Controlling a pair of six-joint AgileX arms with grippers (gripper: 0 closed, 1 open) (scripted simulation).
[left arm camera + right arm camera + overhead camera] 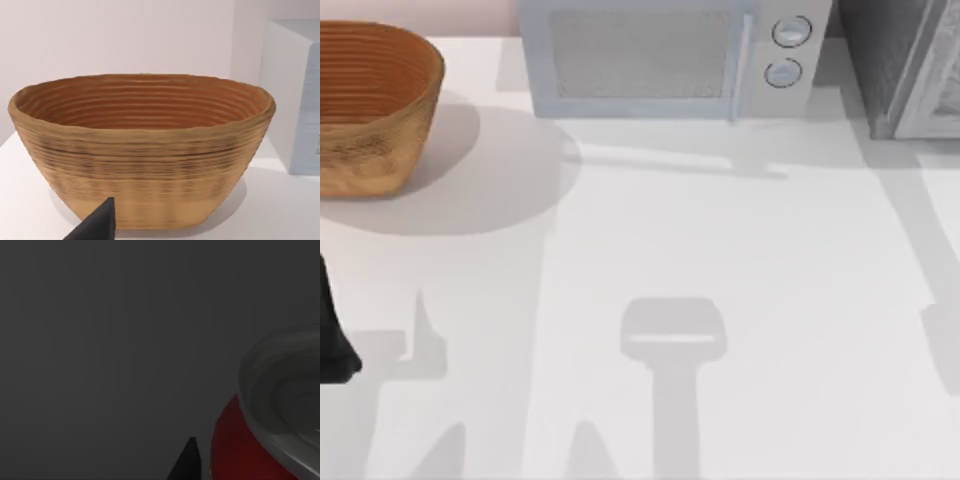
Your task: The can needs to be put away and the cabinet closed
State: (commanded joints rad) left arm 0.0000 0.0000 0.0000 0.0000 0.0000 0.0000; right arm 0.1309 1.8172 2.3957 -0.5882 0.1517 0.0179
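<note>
red can (235, 450), silver top, apparently inside a dark space.

can (235, 450) — red, silver top | basket (370, 110) — tan, ribbed | cabinet (885, 60) — dark grey speckled

Top view bright, soft grey shadows across counter (740, 260); basket (370, 110) shadow falls right. Right wrist view dark.
</note>
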